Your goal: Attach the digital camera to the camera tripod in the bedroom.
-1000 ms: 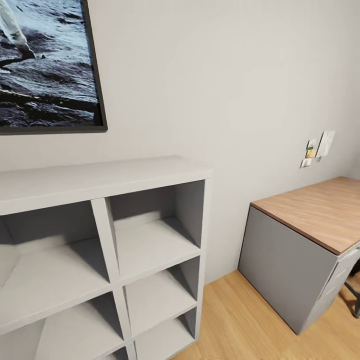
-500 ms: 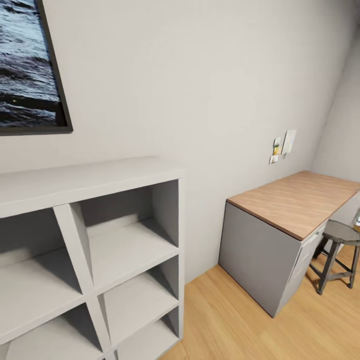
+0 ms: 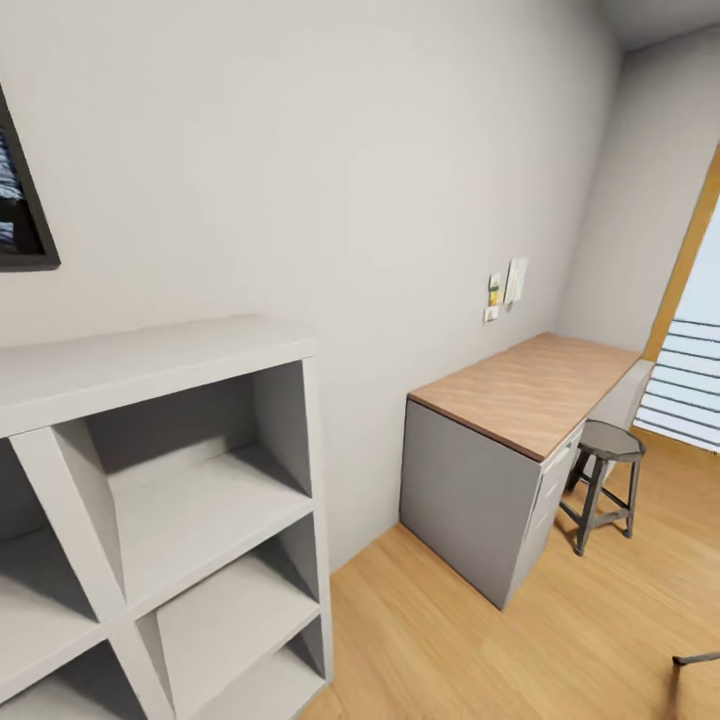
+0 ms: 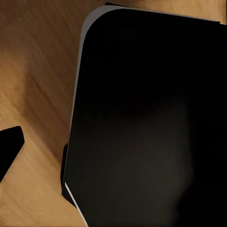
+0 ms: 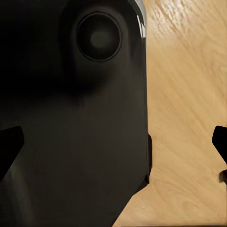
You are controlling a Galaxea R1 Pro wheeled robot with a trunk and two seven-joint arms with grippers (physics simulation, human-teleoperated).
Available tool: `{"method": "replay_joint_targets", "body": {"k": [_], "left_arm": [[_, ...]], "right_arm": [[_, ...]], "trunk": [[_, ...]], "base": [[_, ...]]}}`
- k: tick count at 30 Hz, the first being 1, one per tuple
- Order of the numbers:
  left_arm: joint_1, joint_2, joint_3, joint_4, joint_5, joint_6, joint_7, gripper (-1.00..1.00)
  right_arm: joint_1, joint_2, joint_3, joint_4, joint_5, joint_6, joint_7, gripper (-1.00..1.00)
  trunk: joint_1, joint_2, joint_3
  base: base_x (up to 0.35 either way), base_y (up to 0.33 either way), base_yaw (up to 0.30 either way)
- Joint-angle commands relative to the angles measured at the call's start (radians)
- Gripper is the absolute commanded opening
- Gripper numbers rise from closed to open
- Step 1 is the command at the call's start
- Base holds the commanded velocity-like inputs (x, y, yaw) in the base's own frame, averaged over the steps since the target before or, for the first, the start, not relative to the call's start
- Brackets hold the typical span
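Head view: you face bedroom wall [image 3: 400, 180]. White cube shelf [image 3: 180, 470] near left, picture frame edge [image 3: 25, 220] above it. Wood-topped grey desk [image 3: 510, 440] farther right vs wall, paper notes [image 3: 505, 285] pinned above. Dark stool [image 3: 605, 475] just beside desk's right side. Window [image 3: 690, 370] far right. Thin dark bar [image 3: 697, 658] at lower right corner, can't ID. Wrist views: black robot body over wood floor [image 5: 189, 94]; finger tips at frame edges, can't tell grippers' state.
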Motion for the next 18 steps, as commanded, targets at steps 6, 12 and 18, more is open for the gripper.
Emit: {"method": "replay_joint_targets", "body": {"k": [6,12,18], "left_arm": [[0.001,0.001,0.003,-0.002,0.005,-0.001,-0.002,1.00],[0.001,0.000,0.004,-0.002,0.006,-0.001,-0.002,1.00],[0.001,0.000,0.004,-0.002,0.006,-0.001,-0.002,1.00]], "right_arm": [[-0.001,-0.001,-0.003,0.002,-0.010,-0.005,0.004,1.00],[-0.001,-0.001,-0.003,0.002,-0.011,-0.005,0.004,1.00],[-0.001,-0.001,-0.003,0.002,-0.012,-0.004,0.004,1.00]], "trunk": [[0.000,0.000,0.001],[0.000,0.000,0.003],[0.000,0.000,0.005]], "base": [[0.000,0.000,-0.296],[0.000,0.000,-0.296],[0.000,0.000,-0.296]]}}
